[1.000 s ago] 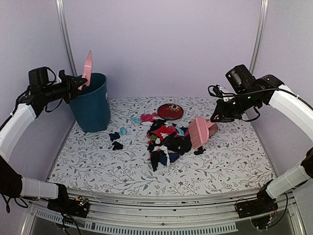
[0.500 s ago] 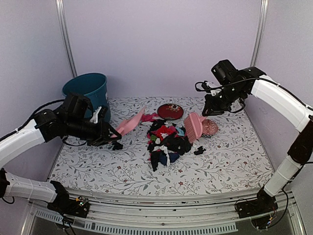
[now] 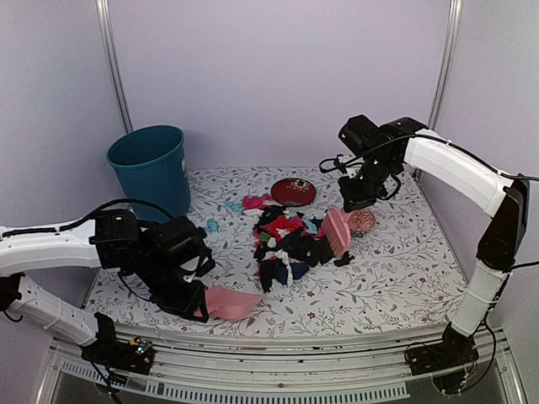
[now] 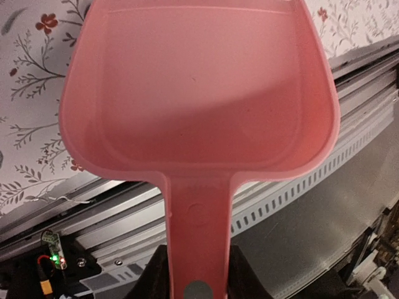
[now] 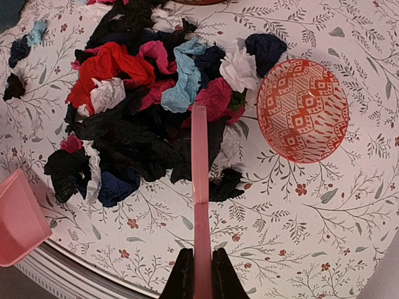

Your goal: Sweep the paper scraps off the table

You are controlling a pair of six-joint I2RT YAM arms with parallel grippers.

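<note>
The paper scraps (image 3: 286, 244) lie heaped mid-table in black, red, pink and light blue, and the right wrist view shows the same heap (image 5: 137, 106). A few loose scraps (image 3: 212, 225) sit nearer the bin. My right gripper (image 3: 354, 200) is shut on the handle of a pink brush (image 3: 337, 231), whose head stands at the heap's right edge; in the right wrist view the brush (image 5: 199, 162) runs edge-on from my gripper (image 5: 201, 274). My left gripper (image 3: 195, 307) is shut on the handle of a pink dustpan (image 3: 232, 303) at the table's (image 3: 152, 278) front edge, left of the heap. The left wrist view shows the dustpan (image 4: 199, 93) empty in my gripper (image 4: 198, 274).
A teal bin (image 3: 152, 172) stands at the back left. A dark-red plate (image 3: 294, 192) lies behind the heap. An orange-red patterned dish (image 3: 362, 220) sits just right of the brush and shows in the right wrist view (image 5: 302, 110). The metal front rail (image 4: 299, 187) runs under the dustpan.
The left arm has swung down from the bin to the table's front edge with the dustpan. The right arm has carried the brush a little left and down, beside the dish.
</note>
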